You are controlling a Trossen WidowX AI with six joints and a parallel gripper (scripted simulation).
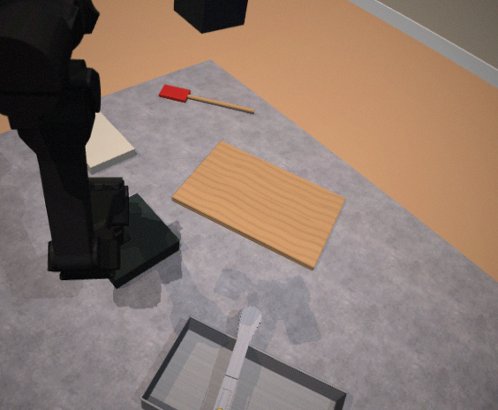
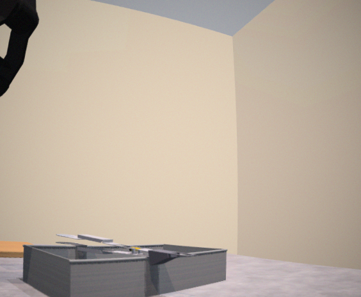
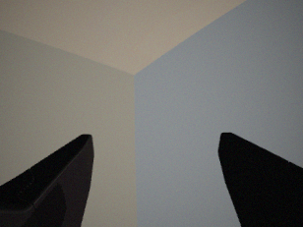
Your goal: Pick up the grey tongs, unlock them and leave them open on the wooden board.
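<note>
The grey tongs [image 1: 240, 349] [image 2: 95, 238] rest across the roasting tin [image 1: 300, 376] [image 2: 107, 278]. One end sticks out past the tin's rim on the board side. A small yellow part shows on them in the exterior view, and their arms lie close together, one above the other. The wooden board [image 1: 263, 203] [image 2: 2, 249] lies flat and bare beyond the tin. My gripper [image 3: 156, 143] is open and empty in the wrist view, its two dark fingers apart with only walls and ceiling behind them. It is well away from the tongs. Its fingers cannot be made out in the top and exterior views.
A red-headed spatula [image 1: 175, 93] with a wooden handle lies behind the board. A cream block [image 1: 109, 148] and a dark green block [image 1: 150, 245] lie left of the board, partly behind my arm. A black box [image 1: 210, 15] shows at the top edge.
</note>
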